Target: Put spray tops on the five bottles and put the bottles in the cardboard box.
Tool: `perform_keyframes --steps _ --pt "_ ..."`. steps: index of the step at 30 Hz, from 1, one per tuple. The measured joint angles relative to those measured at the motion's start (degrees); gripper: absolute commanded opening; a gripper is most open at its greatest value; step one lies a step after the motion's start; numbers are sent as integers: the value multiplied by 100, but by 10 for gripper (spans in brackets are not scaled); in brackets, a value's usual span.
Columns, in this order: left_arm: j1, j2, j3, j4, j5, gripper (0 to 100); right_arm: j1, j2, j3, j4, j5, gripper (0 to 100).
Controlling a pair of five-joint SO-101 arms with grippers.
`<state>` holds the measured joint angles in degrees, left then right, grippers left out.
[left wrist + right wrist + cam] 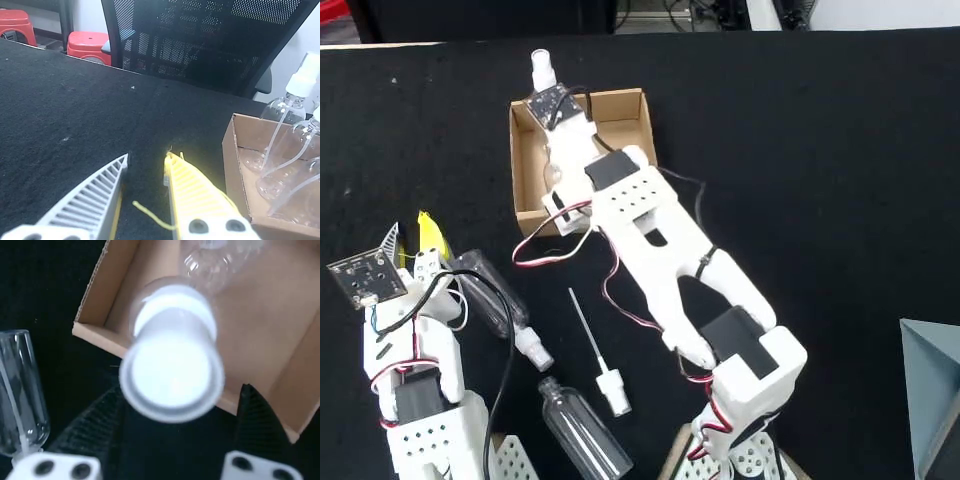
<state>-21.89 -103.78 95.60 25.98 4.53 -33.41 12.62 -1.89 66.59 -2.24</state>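
Note:
The cardboard box (525, 160) sits at the back of the black table. My right gripper (560, 150) hangs over it, shut on a clear bottle whose white spray top (170, 370) points up between the black fingers (255, 425); that top (542, 68) rises past the box's far edge. More topped bottles (290, 150) stand in the box (235, 165). My left gripper (410, 238) (145, 160) is partly open and empty at the near left. Beside it lies a topped bottle (490, 290). An uncapped bottle (582, 432) and a loose spray top (612, 388) lie near the front.
A grey object (932, 400) stands at the front right corner. A black mesh chair (210, 45) and red stools (90, 45) are behind the table's far edge. Another clear bottle (20, 390) shows beside the box wall (95, 335).

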Motion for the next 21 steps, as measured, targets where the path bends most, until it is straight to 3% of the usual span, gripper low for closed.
perform_keyframes --steps 21 --pt "-18 0 0 0 0 105 0 0 -1327 2426 615 276"
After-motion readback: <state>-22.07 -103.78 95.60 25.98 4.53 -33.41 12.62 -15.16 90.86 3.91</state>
